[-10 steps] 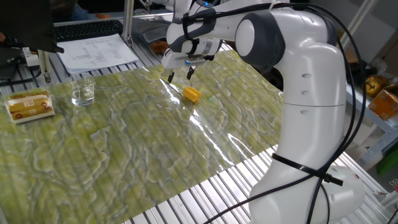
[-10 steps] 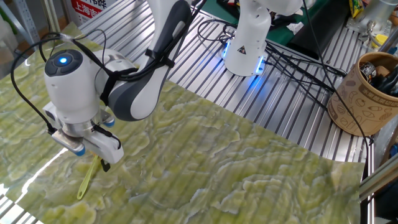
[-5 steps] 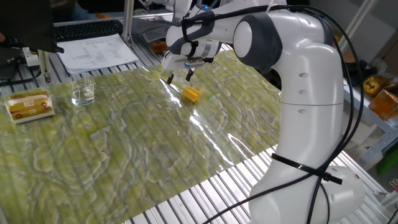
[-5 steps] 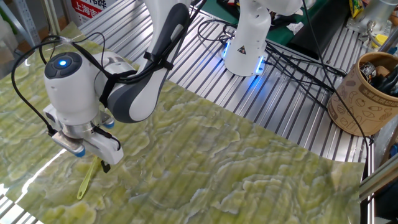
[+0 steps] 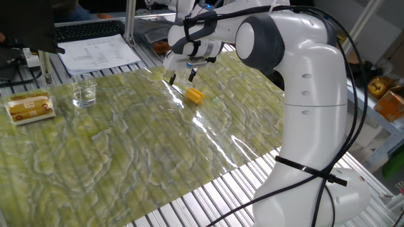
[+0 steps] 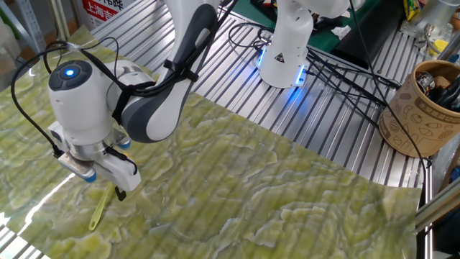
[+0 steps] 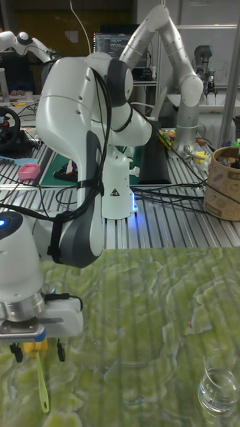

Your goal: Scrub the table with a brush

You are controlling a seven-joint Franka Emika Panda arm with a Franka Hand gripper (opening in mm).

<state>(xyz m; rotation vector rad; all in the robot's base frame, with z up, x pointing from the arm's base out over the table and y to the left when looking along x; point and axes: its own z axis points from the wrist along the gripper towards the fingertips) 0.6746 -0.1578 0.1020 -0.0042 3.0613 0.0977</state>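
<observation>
The brush (image 5: 195, 96) lies on the table (image 5: 126, 145), its chunky yellow-orange head near the far middle of the green marbled sheet. Its thin pale handle (image 6: 100, 209) shows in the other fixed view, and runs toward the camera in the tall view from the brush head (image 7: 35, 347). My gripper (image 5: 182, 76) hangs open just above the brush, fingers pointing down and spread. Nothing is held. In the tall view the gripper (image 7: 39, 351) straddles the brush head from above. One dark fingertip (image 6: 120, 193) shows on each side of the head.
A clear glass (image 5: 84, 92) and a flat yellow-labelled packet (image 5: 28, 107) stand at the left of the sheet. Papers (image 5: 101, 52) and a keyboard (image 5: 88, 28) lie behind. A brown tool cup (image 6: 422, 108), the arm's base (image 6: 287, 50) and cables sit on the bare slats.
The hand has drifted very slightly to the left in the other fixed view. The brush has not moved and the fingers stay spread.
</observation>
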